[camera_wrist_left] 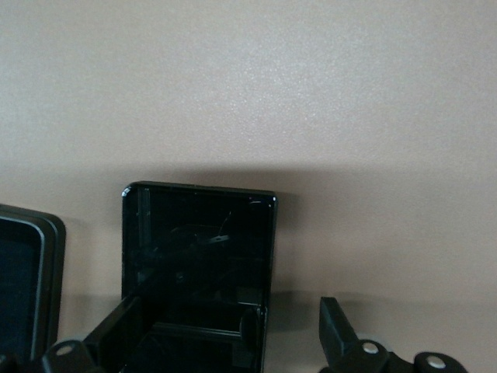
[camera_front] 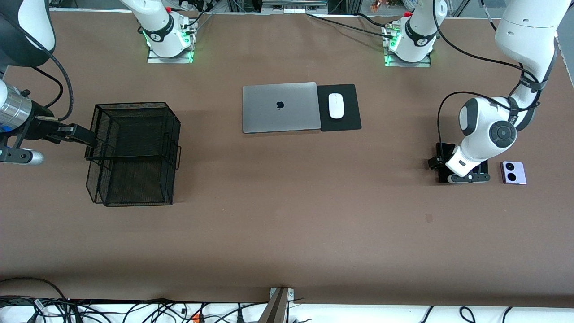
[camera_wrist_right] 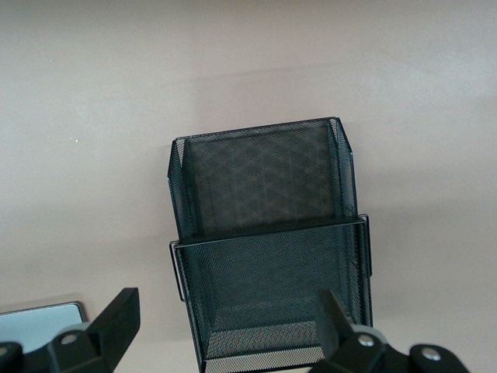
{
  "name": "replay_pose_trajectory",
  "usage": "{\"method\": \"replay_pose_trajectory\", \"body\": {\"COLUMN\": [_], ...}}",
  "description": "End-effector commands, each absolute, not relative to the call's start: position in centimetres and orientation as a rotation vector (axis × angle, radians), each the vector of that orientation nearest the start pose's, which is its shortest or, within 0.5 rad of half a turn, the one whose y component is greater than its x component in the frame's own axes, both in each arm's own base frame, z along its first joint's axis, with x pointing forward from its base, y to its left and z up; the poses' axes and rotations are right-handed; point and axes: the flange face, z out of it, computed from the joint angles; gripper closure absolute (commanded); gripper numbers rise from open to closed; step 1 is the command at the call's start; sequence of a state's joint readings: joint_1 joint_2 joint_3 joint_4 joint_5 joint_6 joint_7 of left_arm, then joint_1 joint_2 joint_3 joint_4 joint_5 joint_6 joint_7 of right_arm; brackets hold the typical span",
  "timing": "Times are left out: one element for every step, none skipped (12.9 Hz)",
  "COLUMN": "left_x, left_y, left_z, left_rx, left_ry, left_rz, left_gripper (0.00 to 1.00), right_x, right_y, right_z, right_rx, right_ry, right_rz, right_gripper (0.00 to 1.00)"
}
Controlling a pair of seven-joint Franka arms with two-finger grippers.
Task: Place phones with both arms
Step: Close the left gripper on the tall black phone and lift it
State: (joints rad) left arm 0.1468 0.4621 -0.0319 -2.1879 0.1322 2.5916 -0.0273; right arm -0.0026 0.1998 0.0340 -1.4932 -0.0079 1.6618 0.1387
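A brown surface carries a closed silver laptop near the middle, toward the robots' bases. Just beside it, toward the left arm's end, a white mouse sits on a black pad.

Toward the right arm's end stands a black wire-mesh basket with stepped compartments. The right hand hangs at the basket's upper edge, on the side away from the laptop. In the right wrist view its fingers are spread wide with nothing between them, and the basket's compartments lie below, nothing visible inside them.

Toward the left arm's end lie the phones. The lavender phone, squarish with two black circles, lies flat and clear of the arm. Just beside it, toward the laptop, the left hand is low over a black phone, which the wrist mostly hides from the front camera. In the left wrist view that black phone lies flat, dark glass up, between the spread fingers; one finger overlaps its edge, and whether the fingers touch it cannot be told. The edge of a second black phone shows just beside the first, with a narrow strip of surface between them. In the front view a small part of it peeks out by the left wrist.
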Motion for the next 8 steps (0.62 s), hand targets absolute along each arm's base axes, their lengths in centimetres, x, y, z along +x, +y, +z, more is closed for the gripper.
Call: {"method": "replay_pose_trajectory", "body": {"left_x": [55.0,55.3,55.6,55.7,55.7,56.0,55.9,55.9], "left_y": [6.0,6.0,6.2,6.2,6.5,7.0,7.4,7.8], "left_z": [16.6,16.8,17.0,17.2,17.3,17.6,17.6,17.5], "left_rx": [-3.094,-3.093,-3.091,-3.09,-3.088,-3.087,-3.085,-3.083], "left_ry": [0.056,0.083,0.107,0.137,0.156,0.161,0.178,0.193], "left_rz": [0.097,0.093,0.087,0.083,0.1,0.106,0.117,0.119], "left_gripper": [0.0,0.0,0.0,0.0,0.0,0.0,0.0,0.0], "right_x": [61.7,61.7,61.7,61.7,61.7,61.7,61.7,61.7], "right_y": [1.8,1.8,1.8,1.8,1.8,1.8,1.8,1.8], "right_z": [55.3,55.3,55.3,55.3,55.3,55.3,55.3,55.3], "right_rx": [-3.135,-3.135,-3.135,-3.135,-3.135,-3.135,-3.135,-3.135], "right_ry": [0.162,0.162,0.162,0.162,0.162,0.162,0.162,0.162], "right_rz": [0.051,0.051,0.051,0.051,0.051,0.051,0.051,0.051], "right_gripper": [0.0,0.0,0.0,0.0,0.0,0.0,0.0,0.0]}}
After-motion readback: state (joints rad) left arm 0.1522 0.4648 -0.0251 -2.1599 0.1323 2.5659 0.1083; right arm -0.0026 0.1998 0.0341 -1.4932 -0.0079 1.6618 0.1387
